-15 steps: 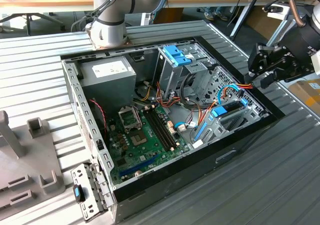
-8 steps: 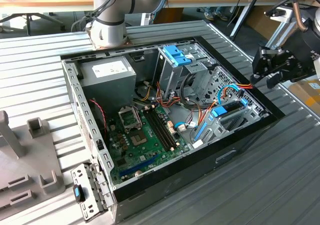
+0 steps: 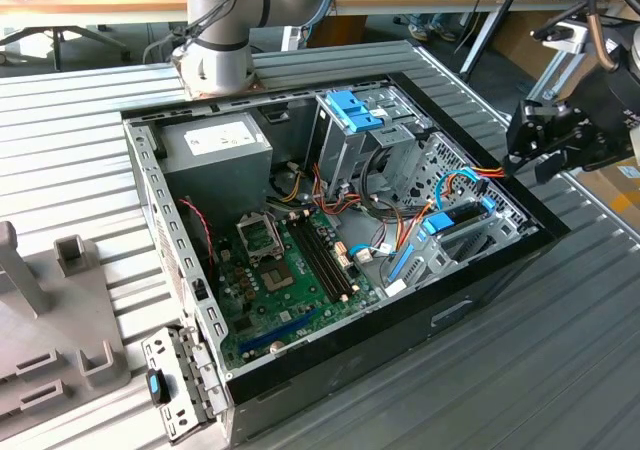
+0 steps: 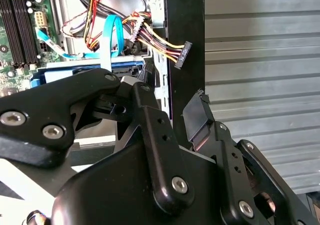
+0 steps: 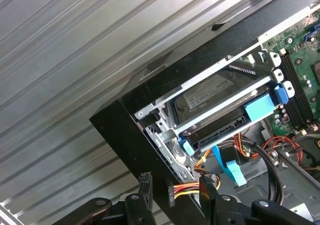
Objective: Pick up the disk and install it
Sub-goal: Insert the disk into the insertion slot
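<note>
The disk (image 3: 457,220), a dark flat drive with blue rails and a blue end tab, lies in the metal bay at the corner of the open computer case (image 3: 500,270) on the exterior view's right. In the first wrist view the disk (image 5: 212,92) shows its label between the bay's metal bars. In the second wrist view the disk's blue rail (image 4: 80,69) peeks out behind my fingers. My gripper (image 3: 522,155) hangs just outside that corner of the case, open, with nothing held. In both wrist views the gripper (image 4: 170,110) (image 5: 175,187) straddles the black case wall.
A loose black power connector (image 4: 182,55) on yellow and red wires hangs over the case wall by my fingertips. Inside stand a grey cage with a blue latch (image 3: 350,120), the motherboard (image 3: 290,260) and the power supply (image 3: 215,145). A metal bracket (image 3: 175,385) and grey fixtures (image 3: 60,300) lie on the exterior view's left.
</note>
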You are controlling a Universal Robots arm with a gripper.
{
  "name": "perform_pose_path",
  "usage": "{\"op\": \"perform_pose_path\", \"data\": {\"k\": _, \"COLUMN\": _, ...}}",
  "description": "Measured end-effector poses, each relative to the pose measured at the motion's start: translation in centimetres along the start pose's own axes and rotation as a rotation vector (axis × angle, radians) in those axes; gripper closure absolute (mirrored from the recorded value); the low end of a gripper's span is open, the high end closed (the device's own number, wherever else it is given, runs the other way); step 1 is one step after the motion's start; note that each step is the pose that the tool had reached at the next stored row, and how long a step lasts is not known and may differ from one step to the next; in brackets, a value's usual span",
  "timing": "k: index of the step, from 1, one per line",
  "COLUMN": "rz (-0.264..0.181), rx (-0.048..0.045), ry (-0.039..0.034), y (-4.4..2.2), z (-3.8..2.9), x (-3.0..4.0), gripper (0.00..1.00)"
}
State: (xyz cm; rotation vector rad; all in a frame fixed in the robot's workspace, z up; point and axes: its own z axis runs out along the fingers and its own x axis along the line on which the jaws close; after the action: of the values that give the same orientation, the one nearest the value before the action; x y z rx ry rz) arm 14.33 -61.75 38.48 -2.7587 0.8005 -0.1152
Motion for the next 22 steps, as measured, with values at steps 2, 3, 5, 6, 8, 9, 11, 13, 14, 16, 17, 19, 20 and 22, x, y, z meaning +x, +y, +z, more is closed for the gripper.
{"op": "perform_pose_path", "data": {"k": 2, "rz": 0.000, "rx": 0.0000, "ry": 0.0001, "y": 0.15, "z": 0.51, "x": 0.00, "gripper": 0.50}}
{"op": "perform_pose_path", "data": {"k": 3, "rz": 0.000, "rx": -0.0001, "ry": 0.0001, "y": 0.17, "z": 0.58, "x": 0.00, "gripper": 0.50}}
{"op": "perform_pose_path", "data": {"k": 5, "rz": 0.000, "rx": -0.0003, "ry": 0.0002, "y": 0.18, "z": 0.61, "x": 0.00, "gripper": 0.50}}
{"op": "perform_pose_path", "data": {"k": 6, "rz": 0.000, "rx": -0.0002, "ry": 0.0001, "y": 0.19, "z": 0.64, "x": 0.00, "gripper": 0.50}}
{"op": "perform_pose_path", "data": {"k": 8, "rz": 0.000, "rx": 0.0001, "ry": -0.0001, "y": 0.24, "z": 0.81, "x": 0.00, "gripper": 0.50}}
{"op": "perform_pose_path", "data": {"k": 9, "rz": 0.000, "rx": 0.0001, "ry": 0.0000, "y": 0.28, "z": 0.96, "x": 0.00, "gripper": 0.50}}
{"op": "perform_pose_path", "data": {"k": 11, "rz": 0.002, "rx": -0.0001, "ry": -0.0002, "y": 0.25, "z": 1.32, "x": 0.21, "gripper": 0.50}}
{"op": "perform_pose_path", "data": {"k": 13, "rz": 0.008, "rx": -0.0018, "ry": -0.0012, "y": -0.08, "z": 1.64, "x": 0.45, "gripper": 0.50}}
{"op": "perform_pose_path", "data": {"k": 14, "rz": 0.017, "rx": -0.0021, "ry": 0.0002, "y": -0.19, "z": 1.75, "x": 0.57, "gripper": 0.50}}
{"op": "perform_pose_path", "data": {"k": 16, "rz": 0.062, "rx": -0.0024, "ry": 0.0130, "y": -0.18, "z": 1.96, "x": 0.62, "gripper": 0.50}}
{"op": "perform_pose_path", "data": {"k": 17, "rz": 0.095, "rx": -0.0024, "ry": 0.0224, "y": -0.13, "z": 2.15, "x": 0.62, "gripper": 0.50}}
{"op": "perform_pose_path", "data": {"k": 19, "rz": 0.121, "rx": -0.0060, "ry": 0.0322, "y": -0.14, "z": 2.22, "x": 0.65, "gripper": 0.50}}
{"op": "perform_pose_path", "data": {"k": 20, "rz": 0.125, "rx": -0.0114, "ry": 0.0370, "y": -0.13, "z": 2.23, "x": 0.66, "gripper": 0.50}}
{"op": "perform_pose_path", "data": {"k": 22, "rz": 0.128, "rx": -0.0289, "ry": 0.0505, "y": -0.20, "z": 2.25, "x": 0.63, "gripper": 0.50}}
